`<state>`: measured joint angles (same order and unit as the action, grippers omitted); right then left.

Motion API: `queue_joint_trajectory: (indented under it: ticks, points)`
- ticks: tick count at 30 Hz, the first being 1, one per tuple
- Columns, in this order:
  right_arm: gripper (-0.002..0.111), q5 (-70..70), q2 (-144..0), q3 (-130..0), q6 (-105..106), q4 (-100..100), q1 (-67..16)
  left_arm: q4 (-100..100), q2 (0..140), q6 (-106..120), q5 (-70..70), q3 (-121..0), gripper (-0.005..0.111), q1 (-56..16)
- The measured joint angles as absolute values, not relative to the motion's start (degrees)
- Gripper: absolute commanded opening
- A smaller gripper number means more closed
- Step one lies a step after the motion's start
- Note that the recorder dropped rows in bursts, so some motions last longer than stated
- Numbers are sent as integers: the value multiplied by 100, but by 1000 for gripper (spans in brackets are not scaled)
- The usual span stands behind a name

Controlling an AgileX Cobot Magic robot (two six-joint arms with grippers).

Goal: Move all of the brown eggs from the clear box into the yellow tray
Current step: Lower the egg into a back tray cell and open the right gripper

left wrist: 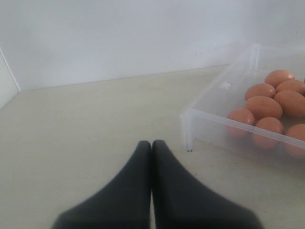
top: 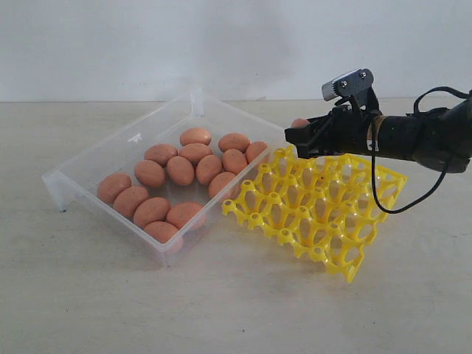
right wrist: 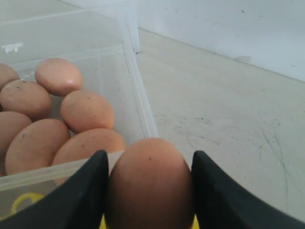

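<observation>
The clear box lies left of centre with several brown eggs in it. Beside it on the right is the yellow tray, every visible cell bare. My right gripper hangs over the tray's far left corner, shut on one brown egg, whose top peeks out behind the fingers. In the right wrist view the box wall and more eggs lie just beyond. My left gripper is shut and holds nothing, resting short of the box corner; it is out of the exterior view.
A pale tabletop runs to a white wall at the back. The right arm and its looping black cable hang above the tray's right side.
</observation>
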<state>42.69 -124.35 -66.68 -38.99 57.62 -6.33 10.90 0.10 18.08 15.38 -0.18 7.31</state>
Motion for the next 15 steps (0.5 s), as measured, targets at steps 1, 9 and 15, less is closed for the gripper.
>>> queue_joint_trajectory:
  ticks: [1,9,15]
  points:
    - [10,4269,-12475,-6668,-3899,5762,-633,1090,10,1808,1538,-18,-4,731]
    - [36,4268,-12590,-6668,-3899,5762,-633,1090,10,1808,1538,-18,-4,731]
    - [56,4326,-12600,-6668,-3794,5762,-633,1090,10,1808,1538,-18,-4,731]
